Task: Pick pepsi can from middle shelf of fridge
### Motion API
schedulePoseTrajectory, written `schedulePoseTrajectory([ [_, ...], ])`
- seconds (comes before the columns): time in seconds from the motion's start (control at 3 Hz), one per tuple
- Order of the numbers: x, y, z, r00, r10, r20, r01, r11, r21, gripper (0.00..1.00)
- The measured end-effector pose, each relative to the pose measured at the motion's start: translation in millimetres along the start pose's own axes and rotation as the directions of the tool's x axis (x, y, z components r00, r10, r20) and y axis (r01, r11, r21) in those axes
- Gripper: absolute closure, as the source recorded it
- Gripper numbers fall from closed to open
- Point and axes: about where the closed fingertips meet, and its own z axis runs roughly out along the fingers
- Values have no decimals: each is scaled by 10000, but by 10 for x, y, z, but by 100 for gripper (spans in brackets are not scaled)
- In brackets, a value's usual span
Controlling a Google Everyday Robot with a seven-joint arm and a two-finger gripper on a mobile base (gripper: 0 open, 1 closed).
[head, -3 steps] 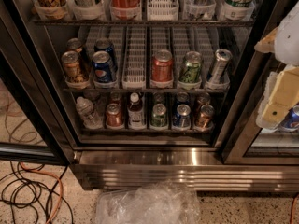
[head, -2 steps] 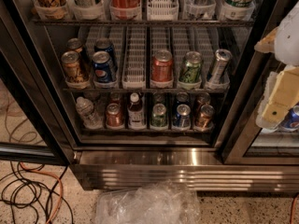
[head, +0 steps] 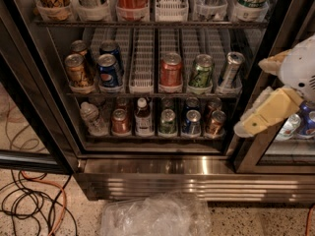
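Observation:
The fridge [head: 197,167] stands open in front of me. Its middle shelf [head: 147,95] has white slotted lane trays. A blue pepsi can [head: 109,71] stands at the front of the second lane from the left, and a second pepsi can [head: 111,50] stands right behind it. My gripper [head: 253,97] is at the right, outside the fridge in front of the dark door frame. It is open and empty, level with the middle shelf and far to the right of the pepsi cans.
On the middle shelf stand a gold can [head: 78,72], a red can [head: 171,70], a green can [head: 201,72] and a silver can [head: 230,69]. A lower rack [head: 147,137] holds small bottles and cans. Cables [head: 29,205] and a crumpled plastic bag [head: 152,215] lie on the floor.

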Motion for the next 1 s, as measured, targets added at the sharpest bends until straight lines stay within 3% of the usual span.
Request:
schedulePoseTrajectory([
  [0.33, -498, 82, 303, 9777, 600, 2013, -447, 9958, -800, 0],
  [0.67, -688, 161, 263, 9623, 864, 2579, -587, 9918, -1133, 0],
  [1.0, -608, 224, 378, 9560, 956, 2773, -760, 9938, -806, 0],
])
